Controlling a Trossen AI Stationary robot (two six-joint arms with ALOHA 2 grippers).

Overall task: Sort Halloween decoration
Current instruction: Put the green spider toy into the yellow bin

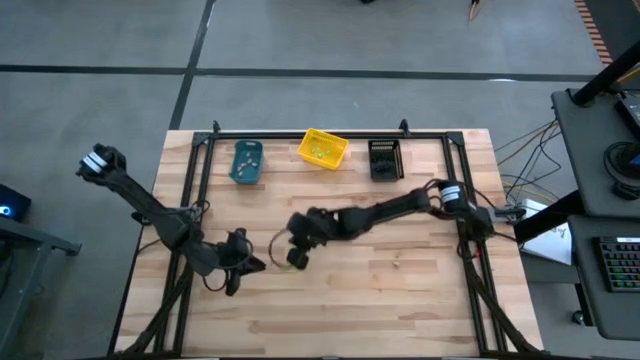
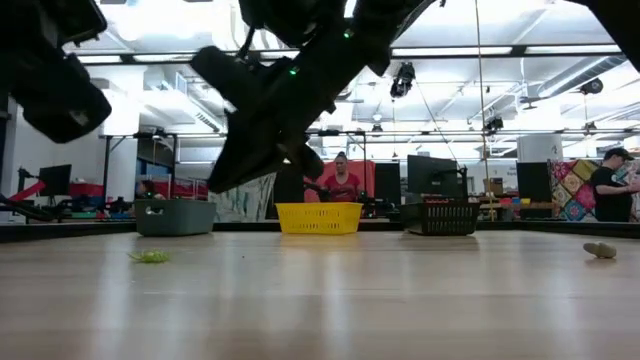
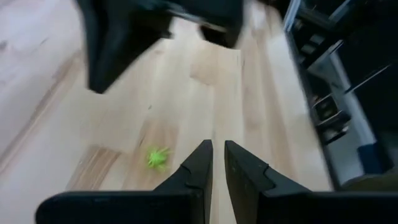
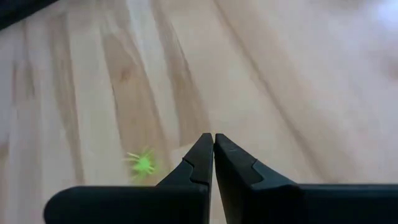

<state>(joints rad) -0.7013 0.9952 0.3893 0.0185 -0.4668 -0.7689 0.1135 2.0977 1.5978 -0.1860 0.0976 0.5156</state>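
One Halloween decoration, a tiny yellow-green spider (image 4: 143,163), lies on the bare wood (image 3: 157,157), left of centre (image 2: 150,256). My right gripper (image 4: 213,146) hangs a little above the table beside it, shut and holding nothing; from above it shows mid-table (image 1: 297,252). My left gripper (image 3: 217,155) hovers to the left of it (image 1: 250,266), fingers shut to a narrow slit with nothing between them, pointing toward the spider. A small pale olive trinket (image 2: 600,250) lies on the table farther right.
Three small bins stand in a row at the table's far edge: teal (image 1: 246,162), yellow (image 1: 322,149) and black (image 1: 386,160). A black frame rail (image 1: 330,134) runs along that edge and down both sides. People stand in the room behind the table.
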